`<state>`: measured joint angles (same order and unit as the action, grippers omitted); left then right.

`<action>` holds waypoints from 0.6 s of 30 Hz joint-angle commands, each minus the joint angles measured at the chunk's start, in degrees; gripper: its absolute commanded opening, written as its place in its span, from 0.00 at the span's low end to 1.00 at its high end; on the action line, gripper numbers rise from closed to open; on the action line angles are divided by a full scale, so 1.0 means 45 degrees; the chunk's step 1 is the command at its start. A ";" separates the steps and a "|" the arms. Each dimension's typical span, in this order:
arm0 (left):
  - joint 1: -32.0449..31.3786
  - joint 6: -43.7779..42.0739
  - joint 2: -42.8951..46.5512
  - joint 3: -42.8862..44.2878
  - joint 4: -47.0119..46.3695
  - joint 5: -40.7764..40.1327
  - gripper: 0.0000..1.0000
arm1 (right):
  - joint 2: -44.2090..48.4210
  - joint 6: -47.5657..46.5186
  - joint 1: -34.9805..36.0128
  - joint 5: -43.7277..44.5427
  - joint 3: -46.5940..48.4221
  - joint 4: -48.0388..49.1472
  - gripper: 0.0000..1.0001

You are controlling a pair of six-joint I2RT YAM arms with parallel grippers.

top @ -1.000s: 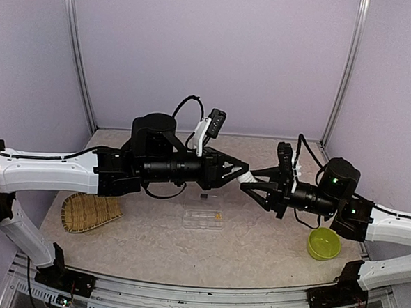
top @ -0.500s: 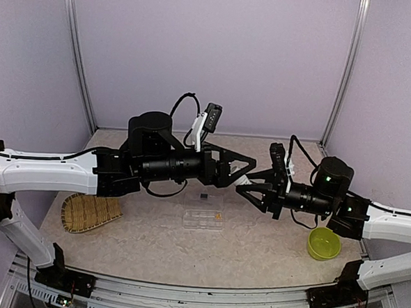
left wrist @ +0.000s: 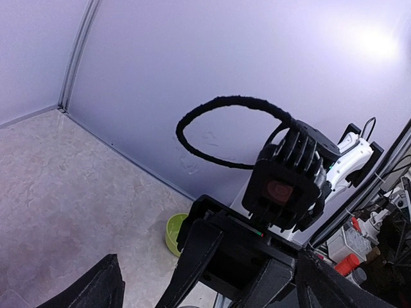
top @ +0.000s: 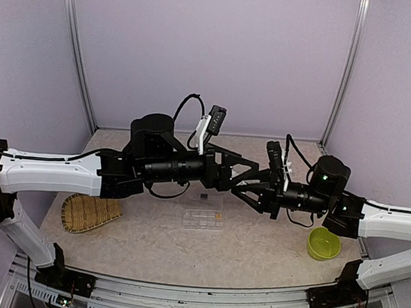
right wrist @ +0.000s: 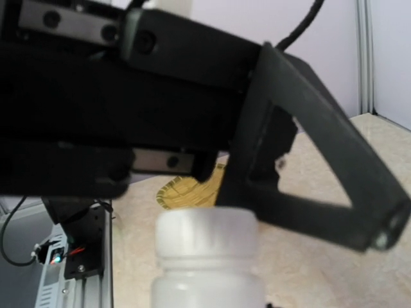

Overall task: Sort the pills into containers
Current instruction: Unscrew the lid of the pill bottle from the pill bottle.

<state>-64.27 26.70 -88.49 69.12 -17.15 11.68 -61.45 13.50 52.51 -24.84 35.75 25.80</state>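
Clear box [top: 203, 219] lies lengthwise left-to-right — left hand [top: 246, 172] spread, right hand [top: 247, 186] clamping white bottle [right wrist: 209, 256].

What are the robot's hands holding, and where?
The right gripper holds a white bottle by its lower body. The left gripper is open, holding nothing.
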 commanded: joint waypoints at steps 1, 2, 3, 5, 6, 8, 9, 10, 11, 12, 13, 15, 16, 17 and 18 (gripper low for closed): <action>-0.0106 -0.0288 -0.0180 -0.0094 -0.0378 0.0274 0.88 | -0.0109 0.0317 0.0124 -0.0293 0.0340 0.0672 0.10; -0.0111 -0.0296 -0.0180 -0.0105 -0.0400 0.0307 0.87 | -0.0140 0.0328 0.0120 -0.0241 0.0340 0.0677 0.11; -0.0112 -0.0306 -0.0190 -0.0124 -0.0439 0.0355 0.86 | -0.0161 0.0334 0.0112 -0.0210 0.0340 0.0683 0.10; -0.0121 -0.0327 -0.0199 -0.0121 -0.0482 0.0437 0.85 | -0.0188 0.0358 0.0113 -0.0099 0.0314 0.0697 0.10; -0.0123 -0.0340 -0.0182 -0.0140 -0.0469 0.0451 0.84 | -0.0191 0.0377 0.0123 0.0023 0.0315 0.0673 0.10; -0.0149 -0.0380 -0.0163 -0.0159 -0.0482 0.0473 0.83 | -0.0215 0.0403 0.0116 0.0453 0.0316 0.0531 0.10; -0.0166 -0.0402 -0.0151 -0.0164 -0.0481 0.0485 0.82 | -0.0195 0.0396 0.0119 0.0653 0.0313 0.0450 0.10; -0.0170 -0.0405 -0.0142 -0.0160 -0.0469 0.0503 0.82 | -0.0161 0.0396 0.0127 0.0847 0.0297 0.0400 0.10; -0.0171 -0.0415 -0.0124 -0.0174 -0.0470 0.0523 0.81 | -0.0125 0.0394 0.0125 0.1042 0.0281 0.0363 0.10; -0.0188 -0.0419 -0.0107 -0.0198 -0.0467 0.0545 0.81 | -0.0086 0.0413 0.0127 0.1286 0.0282 0.0270 0.10; -0.0190 -0.0424 -0.0102 -0.0204 -0.0455 0.0575 0.81 | -0.0018 0.0403 0.0106 0.1470 0.0252 0.0244 0.10; -0.0201 -0.0408 -0.0058 -0.0249 -0.0474 0.0602 0.80 | 0.0067 0.0409 0.0079 0.1898 0.0201 0.0126 0.10; -0.0206 -0.0406 -0.0035 -0.0273 -0.0492 0.0592 0.80 | 0.0080 0.0417 0.0070 0.2199 0.0228 -0.0057 0.10; -0.0209 -0.0406 0.0007 -0.0323 -0.0514 0.0593 0.79 | 0.0098 0.0419 0.0040 0.2444 0.0238 -0.0195 0.10; -0.0210 -0.0406 0.0046 -0.0361 -0.0551 0.0588 0.79 | 0.0125 0.0419 0.0014 0.2638 0.0237 -0.0290 0.10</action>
<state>-64.42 25.41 -88.92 68.64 -17.61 12.69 -61.91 14.68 52.93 -20.23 35.75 26.52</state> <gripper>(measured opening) 0.796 0.323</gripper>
